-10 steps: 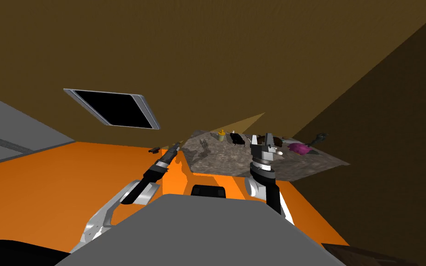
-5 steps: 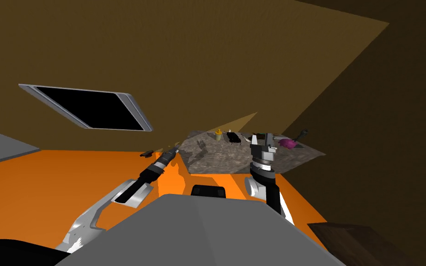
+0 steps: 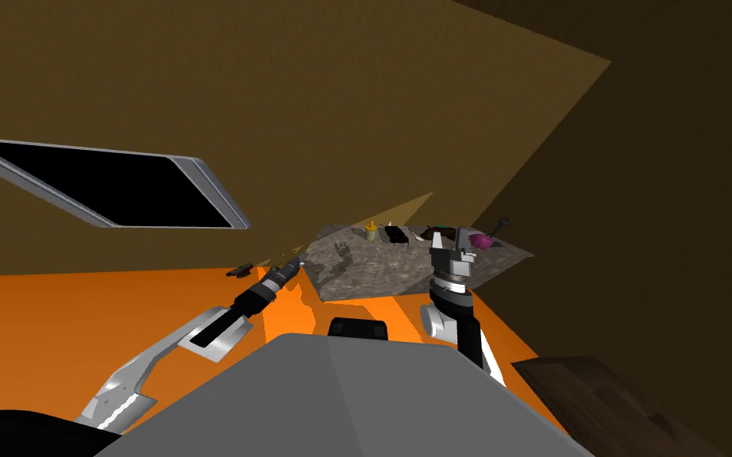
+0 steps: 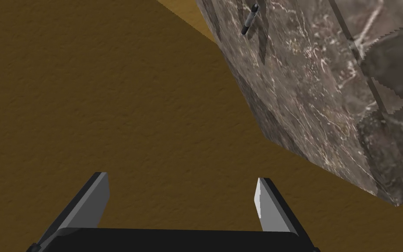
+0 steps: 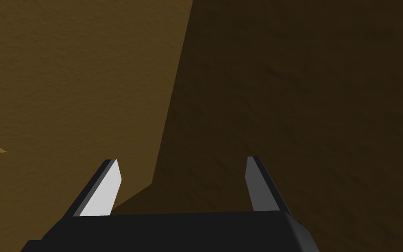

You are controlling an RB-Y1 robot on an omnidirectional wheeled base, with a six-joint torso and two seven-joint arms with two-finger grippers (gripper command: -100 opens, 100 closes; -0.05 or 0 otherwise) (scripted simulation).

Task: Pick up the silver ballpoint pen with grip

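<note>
Pen (image 4: 249, 18), grey with dark ends, is lying on the marbled table (image 4: 318, 87), well ahead of my left gripper (image 4: 182, 177), whose fingers are standing wide apart and empty; my right gripper (image 5: 181, 159) is hovering spread and empty too.

Veined stone tabletop (image 4: 318, 87) beside a grainy, matt brown wall (image 3: 356, 95).

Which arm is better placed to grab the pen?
Left, probably: the left gripper, fingers open, points toward the pen on the marble table; the right gripper aims upward, off it.
</note>
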